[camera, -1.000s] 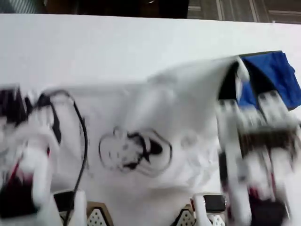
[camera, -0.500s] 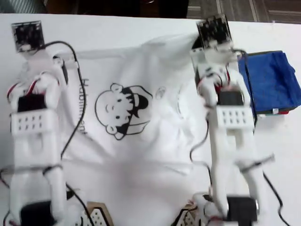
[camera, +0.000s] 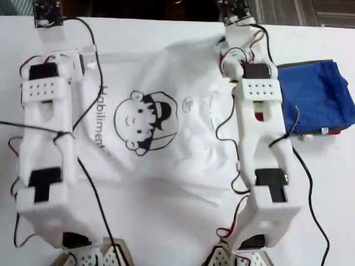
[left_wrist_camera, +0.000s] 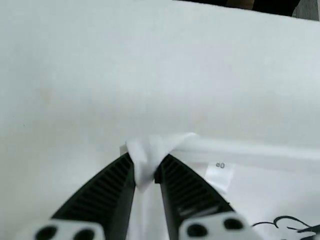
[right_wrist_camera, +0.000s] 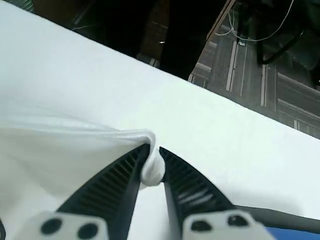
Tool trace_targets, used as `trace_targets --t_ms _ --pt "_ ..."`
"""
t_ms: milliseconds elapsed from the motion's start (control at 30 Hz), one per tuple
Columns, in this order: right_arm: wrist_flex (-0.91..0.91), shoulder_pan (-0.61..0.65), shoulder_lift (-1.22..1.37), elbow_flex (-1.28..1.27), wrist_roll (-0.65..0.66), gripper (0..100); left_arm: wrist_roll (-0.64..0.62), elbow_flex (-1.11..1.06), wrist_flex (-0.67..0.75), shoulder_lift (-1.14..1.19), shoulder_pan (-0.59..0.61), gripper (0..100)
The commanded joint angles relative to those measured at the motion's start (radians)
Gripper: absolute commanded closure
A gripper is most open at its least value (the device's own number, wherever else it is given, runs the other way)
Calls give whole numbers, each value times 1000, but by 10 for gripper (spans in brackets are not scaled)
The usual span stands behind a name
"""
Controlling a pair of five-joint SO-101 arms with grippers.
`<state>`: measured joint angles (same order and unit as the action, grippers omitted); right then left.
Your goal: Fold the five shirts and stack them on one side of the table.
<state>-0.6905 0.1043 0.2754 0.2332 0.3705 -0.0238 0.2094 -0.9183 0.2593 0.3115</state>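
The white shirt [camera: 166, 172] is spread flat on the table [camera: 138, 33], and its far edge is pinched at both ends. One bunched corner is clamped in the left gripper [left_wrist_camera: 146, 162], the other in the right gripper [right_wrist_camera: 153, 152]. From each gripper the cloth runs back toward the arm bases, and the held edge lies crosswise between them. The folded blue shirt [camera: 313, 97] is seen just outboard of the right arm, which is judged the nearer one for stacking.
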Motion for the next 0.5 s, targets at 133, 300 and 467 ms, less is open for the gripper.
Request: trace_targets --t_ms 133,300,467 --pt "-81 25 107 78 5 979 -3 283 -173 253 9 974" --pt "-119 24 156 77 5 979 -3 407 -292 414 12 974" --pt "-260 21 142 78 5 979 -3 533 -468 508 15 974"
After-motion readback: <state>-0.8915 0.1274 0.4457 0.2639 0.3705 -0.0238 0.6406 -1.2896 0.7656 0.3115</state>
